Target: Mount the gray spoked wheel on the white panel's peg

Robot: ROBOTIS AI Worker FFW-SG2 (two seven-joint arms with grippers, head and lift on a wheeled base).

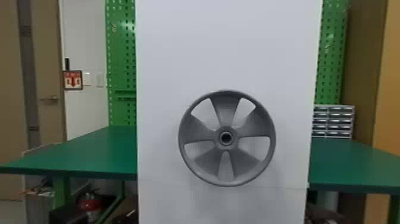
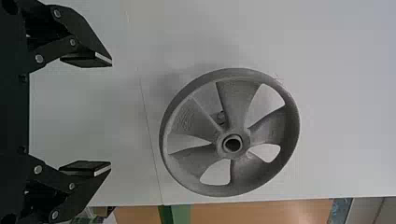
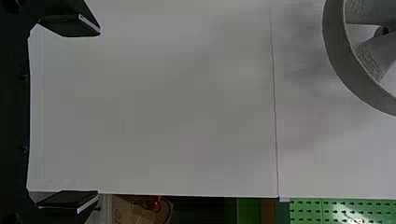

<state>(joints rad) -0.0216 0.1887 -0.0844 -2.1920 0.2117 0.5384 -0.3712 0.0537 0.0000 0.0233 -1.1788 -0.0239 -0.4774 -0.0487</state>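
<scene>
The gray spoked wheel (image 1: 227, 112) hangs upright against the white panel (image 1: 226, 44), below its middle, in the head view. Behind the spokes of the wheel (image 2: 239, 100) in the left wrist view, a small part of a fixture shows against the panel (image 2: 345, 93). My left gripper (image 2: 111, 113) stands open, its fingers wide apart and off the wheel. In the right wrist view my right gripper (image 3: 99, 114) is open too, with nothing between its fingers; the wheel's rim (image 3: 341, 60) lies beyond it, not touched.
Green tables (image 1: 98, 149) extend on both sides behind the panel, with green pegboards (image 1: 120, 59) at the back. A small drawer cabinet (image 1: 333, 121) stands on the right table (image 1: 351, 163). A red fire extinguisher (image 1: 89, 204) is under the left table.
</scene>
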